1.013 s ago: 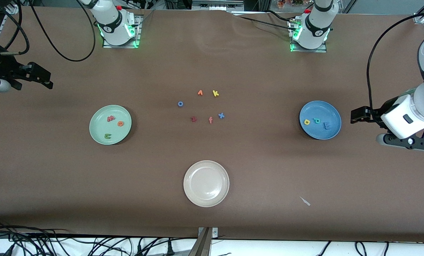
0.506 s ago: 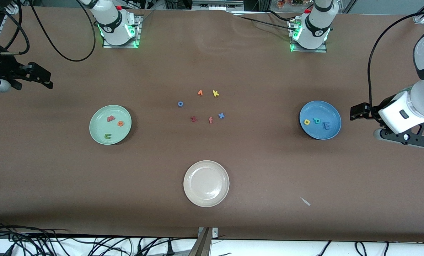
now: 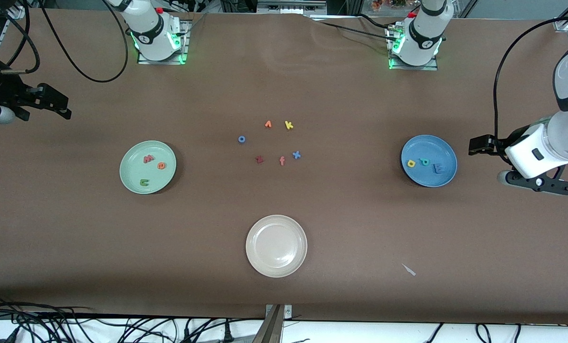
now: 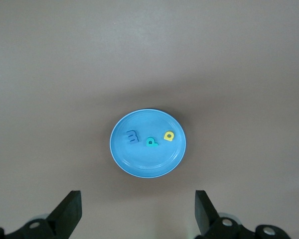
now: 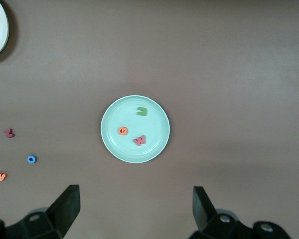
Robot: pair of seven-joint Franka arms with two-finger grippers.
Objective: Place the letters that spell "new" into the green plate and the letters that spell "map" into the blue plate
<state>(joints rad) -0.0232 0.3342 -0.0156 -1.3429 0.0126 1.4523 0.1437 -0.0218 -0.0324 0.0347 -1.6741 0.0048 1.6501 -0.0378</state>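
The green plate (image 3: 134,169) holds the pinkish-red w (image 3: 149,158), orange e (image 3: 161,165) and green n (image 3: 144,182). On the blue plate (image 3: 429,177) lie the yellow a (image 3: 411,163), teal p (image 3: 424,162) and blue m (image 3: 438,168). My left gripper (image 3: 479,145) hangs open and empty over bare table at the left arm's end, clear of the blue plate (image 4: 144,162). Over the right arm's end of the table, my right gripper (image 3: 50,102) is open and empty, away from the green plate (image 5: 154,122). Both wrist views show wide-apart fingers (image 4: 70,211) (image 5: 67,206).
A cream plate (image 3: 276,246) sits mid-table, nearest the front camera. Loose letters lie in the middle: blue o (image 3: 241,139), orange v (image 3: 268,124), yellow k (image 3: 289,125), dark red z (image 3: 259,159), salmon f (image 3: 282,161), blue x (image 3: 296,154). A small pale scrap (image 3: 409,269) lies nearer the front edge.
The left arm has drawn a little away from the front camera beside the blue plate. The right arm and all letters stay put.
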